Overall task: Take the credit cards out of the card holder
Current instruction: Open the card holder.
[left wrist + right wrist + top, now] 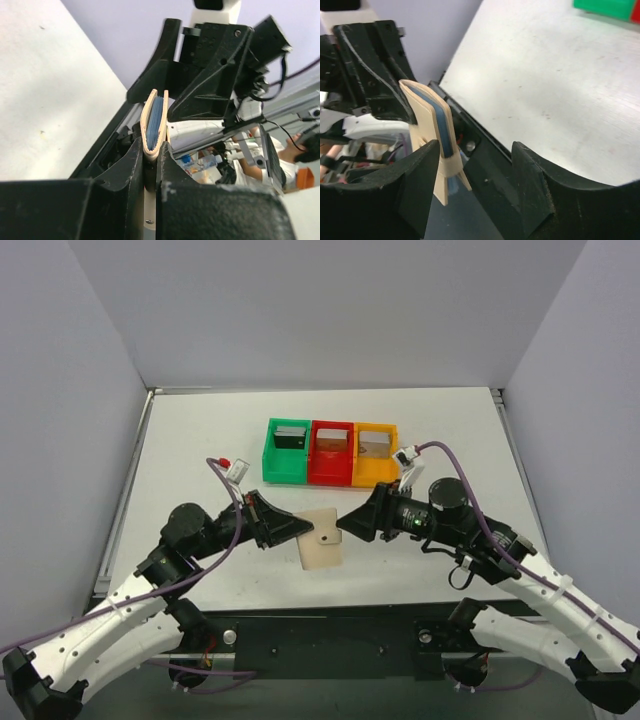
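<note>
Tan card holder [321,540], edge in left pincer [303,530]

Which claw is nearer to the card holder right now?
Left. The left claw is shut on one edge of the card holder. The right claw sits at the opposite edge, jaws open, the holder beside one finger but not gripped.

The card holder [320,538] looks like smooth, matt tan leather; the bins [330,472] at twelve o'clock are glossy plastic, the table [190,465] matt white, faintly scuffed.
</note>
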`<state>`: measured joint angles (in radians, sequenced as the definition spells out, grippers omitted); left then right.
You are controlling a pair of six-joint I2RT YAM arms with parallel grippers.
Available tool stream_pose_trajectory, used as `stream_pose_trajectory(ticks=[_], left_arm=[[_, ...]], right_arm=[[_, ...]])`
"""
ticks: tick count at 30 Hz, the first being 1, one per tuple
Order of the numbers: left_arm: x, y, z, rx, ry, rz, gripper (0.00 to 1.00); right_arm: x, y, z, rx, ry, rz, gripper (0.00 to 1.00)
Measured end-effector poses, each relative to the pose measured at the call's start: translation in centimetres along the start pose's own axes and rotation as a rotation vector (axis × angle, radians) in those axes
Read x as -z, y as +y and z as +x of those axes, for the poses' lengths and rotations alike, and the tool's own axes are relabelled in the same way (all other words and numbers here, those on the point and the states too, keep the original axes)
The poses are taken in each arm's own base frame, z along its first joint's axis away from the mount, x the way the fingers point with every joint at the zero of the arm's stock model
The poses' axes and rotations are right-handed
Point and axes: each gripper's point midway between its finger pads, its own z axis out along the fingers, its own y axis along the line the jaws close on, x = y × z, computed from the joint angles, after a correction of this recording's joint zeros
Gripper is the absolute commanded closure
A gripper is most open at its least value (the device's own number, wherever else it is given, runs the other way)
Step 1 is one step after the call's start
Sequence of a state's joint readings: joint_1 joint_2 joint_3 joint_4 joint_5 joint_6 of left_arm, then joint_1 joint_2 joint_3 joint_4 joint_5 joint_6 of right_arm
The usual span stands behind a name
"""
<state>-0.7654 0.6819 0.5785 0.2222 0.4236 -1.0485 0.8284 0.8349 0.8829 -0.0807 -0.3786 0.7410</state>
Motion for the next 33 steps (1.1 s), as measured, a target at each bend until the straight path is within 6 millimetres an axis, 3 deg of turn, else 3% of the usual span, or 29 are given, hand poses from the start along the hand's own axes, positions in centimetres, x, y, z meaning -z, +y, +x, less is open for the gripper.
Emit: stream_pose_trajectory(ticks=[3, 6, 13, 19, 25, 33], left_arm=[[0.1, 0.3, -1.1, -0.035, -0.021, -0.078, 1.0], [0.3, 0.4, -2.5, -0.081, -0.052, -0.158, 1.0], [0.6, 1.4, -5.2, -0.185, -0.114, -0.326, 1.0], [-0.2, 2.6, -4.7, -0.236, -0.076, -0.456, 1.0], [-0.6, 3.3, -3.3, -0.266, -0.044, -0.521, 1.0], [-0.7, 3.9, -3.3, -0.28, -0.059, -0.569, 1.0]], right_arm=[[1.4, -0.8, -0.7, 0.041, -0.028, 0.107, 0.46], [2.5, -0.5, -1.3, 0.093, -0.036, 0.174, 0.49], [2.3, 0.1, -1.6, 0.188, -0.017, 0.308, 0.51], [0.2, 0.8, -0.3, 0.314, 0.045, 0.405, 0.5], [-1.1, 1.2, -1.4, 0.368, 0.018, 0.469, 0.48], [-2.6, 0.4, -1.3, 0.405, 0.037, 0.536, 0.5]])
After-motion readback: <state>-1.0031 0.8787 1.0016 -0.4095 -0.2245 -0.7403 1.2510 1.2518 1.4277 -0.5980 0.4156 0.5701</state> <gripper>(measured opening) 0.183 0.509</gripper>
